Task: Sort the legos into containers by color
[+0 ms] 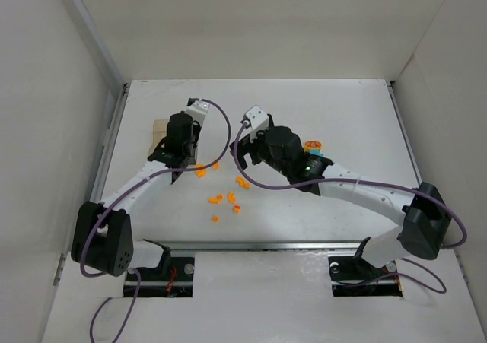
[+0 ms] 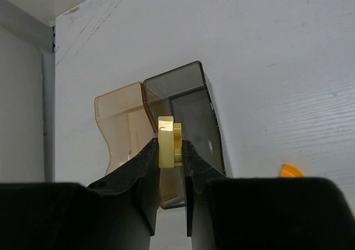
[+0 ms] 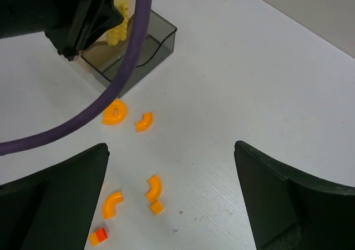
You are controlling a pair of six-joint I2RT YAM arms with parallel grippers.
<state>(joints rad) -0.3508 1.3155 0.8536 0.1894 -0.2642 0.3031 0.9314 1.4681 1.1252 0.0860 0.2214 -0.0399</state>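
left gripper [image 2: 169, 150] pinching yellow plate [image 2: 168, 142] | right gripper [image 3: 172, 189] wide open, empty | imo centre it inside one of the containers [image 2: 188, 81], not over the divider

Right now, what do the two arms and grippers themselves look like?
Both arms are alike: white links, as on the left arm and right arm, with bulky black joints and bases. A purple cable loops along each. A white block sits at each wrist. A small green light glows on the right arm. The left gripper and right gripper have black, wedge-shaped fingers.
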